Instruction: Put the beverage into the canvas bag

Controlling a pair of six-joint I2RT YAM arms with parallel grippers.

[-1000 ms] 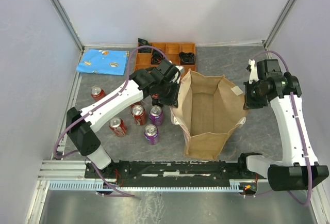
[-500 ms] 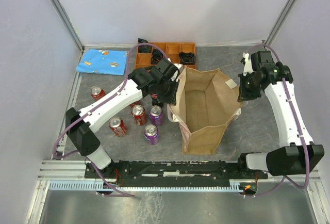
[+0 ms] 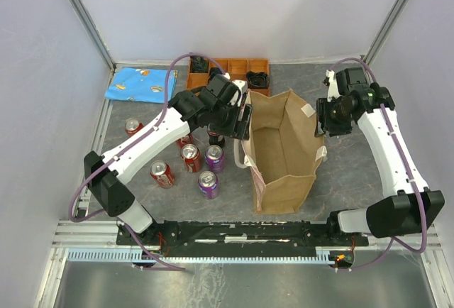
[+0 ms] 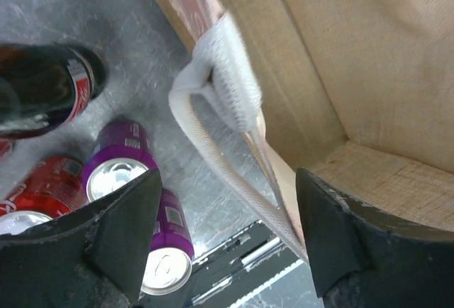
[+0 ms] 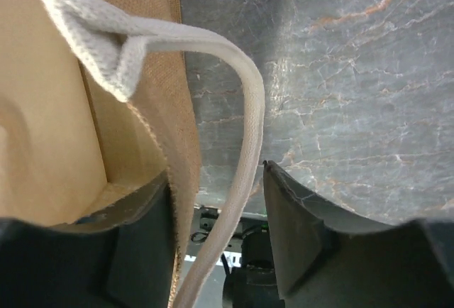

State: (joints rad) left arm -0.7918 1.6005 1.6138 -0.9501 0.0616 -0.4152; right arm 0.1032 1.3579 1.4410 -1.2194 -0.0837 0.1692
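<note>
Tan canvas bag (image 3: 282,189) stood mid-desk, towards near edge. Side rims straddled by left gripper (image 3: 243,118) and right gripper (image 3: 320,125), spread wide, nothing clamped: judged to prop mouth open. Unbagged alongside: red and purple drink cans (image 3: 190,157)

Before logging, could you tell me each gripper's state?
Left gripper: open, astride the rim of the tan canvas bag.
Right gripper: open, astride its opposite rim.
</note>
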